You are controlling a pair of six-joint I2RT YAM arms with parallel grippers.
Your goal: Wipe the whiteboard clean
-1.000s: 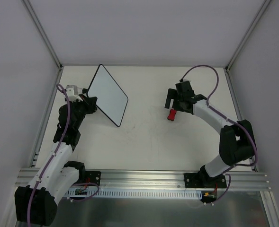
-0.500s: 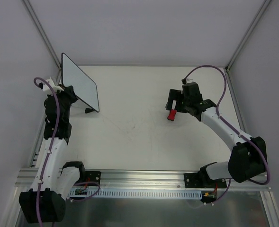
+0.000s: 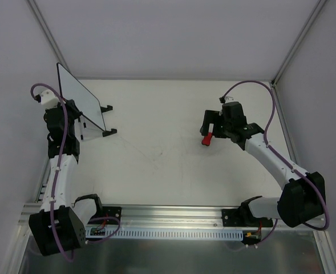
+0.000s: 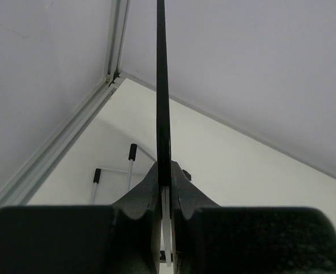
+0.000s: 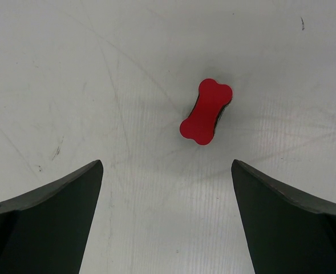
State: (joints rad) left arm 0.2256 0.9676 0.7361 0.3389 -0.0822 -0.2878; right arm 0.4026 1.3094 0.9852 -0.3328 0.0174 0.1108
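The whiteboard (image 3: 81,96), white with a thin black frame, is at the far left of the table, tilted up on edge, its black stand feet (image 3: 107,108) pointing right. My left gripper (image 3: 75,122) is shut on its side edge. In the left wrist view the board (image 4: 162,85) is edge-on between the closed fingers of my left gripper (image 4: 166,188). The red bone-shaped eraser (image 3: 206,138) lies on the table at the right. My right gripper (image 3: 209,123) is open and empty over it. In the right wrist view the eraser (image 5: 206,111) lies just ahead of my right gripper (image 5: 166,165).
The left wall and its aluminium corner post (image 3: 51,40) are close behind the board. A right post (image 3: 296,45) and side walls enclose the table. The metal rail (image 3: 173,214) with the arm bases runs along the near edge.
My left arm has carried the whiteboard from left of centre to the far left by the wall, turning it more upright. My right gripper has shifted slightly above the eraser.
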